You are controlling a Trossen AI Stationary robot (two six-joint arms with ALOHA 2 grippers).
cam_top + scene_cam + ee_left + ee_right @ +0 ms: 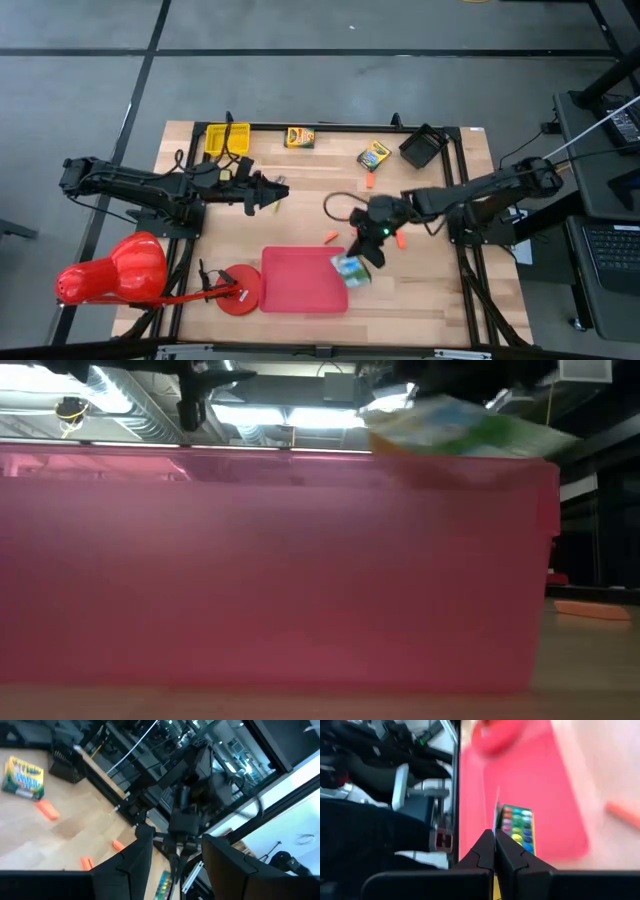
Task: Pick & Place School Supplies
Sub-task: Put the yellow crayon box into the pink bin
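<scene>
Red cone [112,272]: it is being seen lying at the near left corner of the table [300,170], left of the red tray [303,280].
Red round stand [238,290]: it is being seen just beside the tray's left edge.
Yellow basket [227,138]: it is being seen at the far side of the table, well apart from the tray, to its far left.
Left gripper [282,192]: it is being held out over the table beyond the tray's far left corner; its fingers [131,862] are being kept spread, with nothing between them.
Crayon boxes: one [300,137] is lying at the far edge, straight beyond the tray; another [374,155] is lying further right, tilted.
Orange sticks: one [369,180] is lying near the tilted box, one [330,237] just beyond the tray's far right corner, one [401,239] right of the tray.
Red tray: it is being seen in the low view [280,565] as a pink wall filling the front.
Green-white pack [351,270]: it is being held tilted over the tray's right rim; rows of paint colours [518,826] are showing on it.
Right gripper [372,250]: it is being held at the tray's right edge; its fingers [482,852] are being pressed together on the pack's thin edge.
Black bin [424,146]: it is being seen at the far right corner, well apart from the tray.
</scene>
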